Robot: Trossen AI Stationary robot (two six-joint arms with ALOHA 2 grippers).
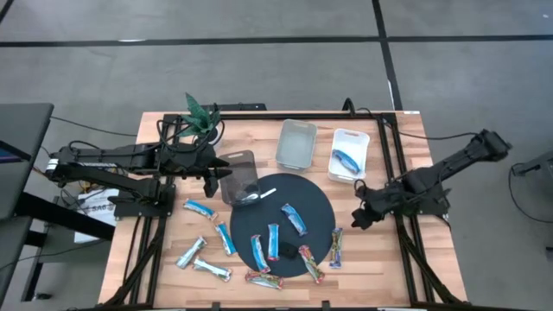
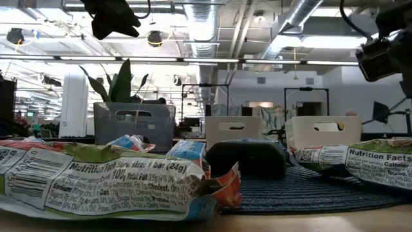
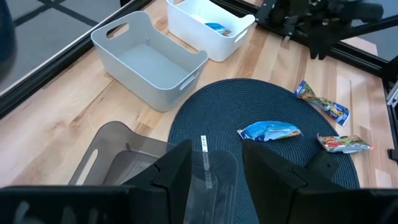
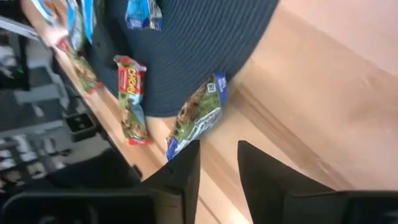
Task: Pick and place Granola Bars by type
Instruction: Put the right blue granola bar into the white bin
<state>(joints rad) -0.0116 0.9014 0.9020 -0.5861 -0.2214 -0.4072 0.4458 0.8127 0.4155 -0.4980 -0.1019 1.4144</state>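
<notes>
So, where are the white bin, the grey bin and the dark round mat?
white bin [image 1: 361, 138], high view, its far rim.
grey bin [image 1: 296, 143], high view, its bare floor.
dark round mat [image 1: 294, 192], high view, a bare patch.

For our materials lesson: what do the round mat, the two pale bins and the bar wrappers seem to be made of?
Round mat: probably woven fibre or cord, matte dark blue; concentric ribs show in the left wrist view.
Grey bin and white bin: likely moulded plastic, smooth, with rounded rims and cut-out handles.
Bar wrappers: thin glossy film, crinkled with crimped ends.
</notes>
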